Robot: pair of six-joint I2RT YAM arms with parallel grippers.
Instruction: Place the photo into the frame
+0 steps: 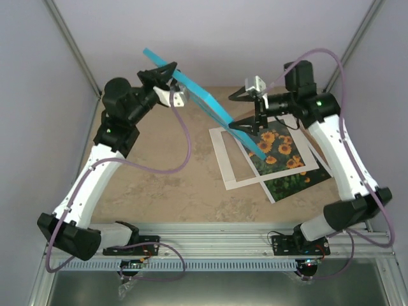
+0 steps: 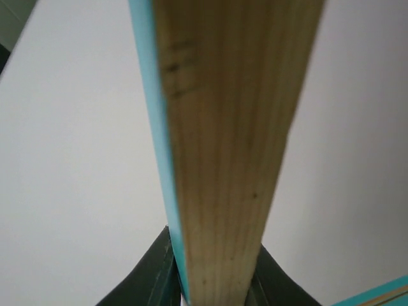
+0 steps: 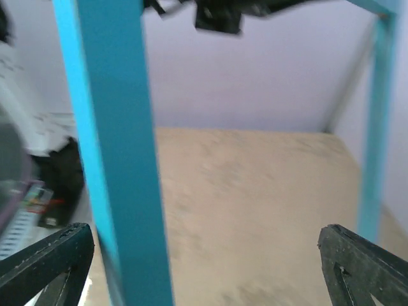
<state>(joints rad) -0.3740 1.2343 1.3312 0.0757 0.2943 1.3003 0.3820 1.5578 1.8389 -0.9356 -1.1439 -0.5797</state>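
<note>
The frame (image 1: 203, 101) is off the table (image 1: 159, 188), raised and tilted on edge. In the top view its long axis runs diagonally from upper left, at the far side, down to lower right. The lower right end sits over the photo (image 1: 285, 156). The turquoise face is toward the camera in the top view.

Left gripper (image 2: 217, 280): jaws clamped on one rail of the frame near its upper left end. The left wrist view shows the pale wooden back edge and a thin turquoise strip gripped between the two fingers (image 2: 152, 274), with the rail extending up the picture toward the camera.

Right gripper (image 3: 205, 237): jaws spread wide. A turquoise rail stands between the fingers, close to the left-hand one in the right wrist view. No contact is visible.

The photo lies flat on the table on the right side, skewed to the table edges. The white mat (image 1: 224, 167) lies flat with it and overlaps its left part.
</note>
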